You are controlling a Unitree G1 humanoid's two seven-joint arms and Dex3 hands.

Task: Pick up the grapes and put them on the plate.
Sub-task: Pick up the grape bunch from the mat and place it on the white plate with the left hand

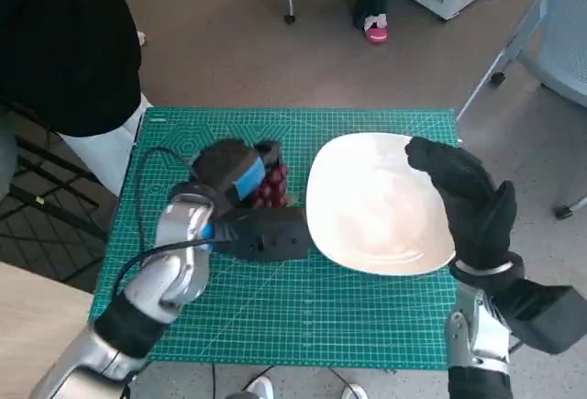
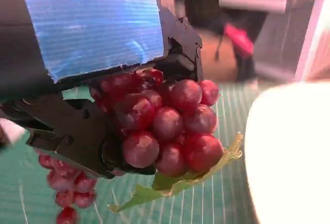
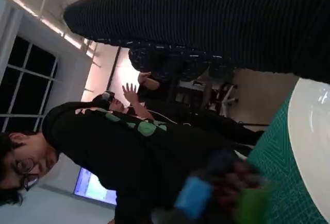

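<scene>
While the left hand (image 1: 234,177) covers most of the grapes (image 1: 271,184) from the side, its fingers (image 2: 77,136) grip the bunch (a leaf (image 2: 175,183) pokes out), just left of the plate (image 1: 367,206). Right hand (image 1: 463,193) rests open over the plate's right edge.

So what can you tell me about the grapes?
The grapes are a bunch of round, shiny, dark red berries with a green leaf under them. They look smooth and glossy. The left hand grips the bunch from the side, its black fingers wrapped around one side, and a smaller string of berries dangles lower. They are over the green mat, just beside the white plate, not on it yet.
</scene>
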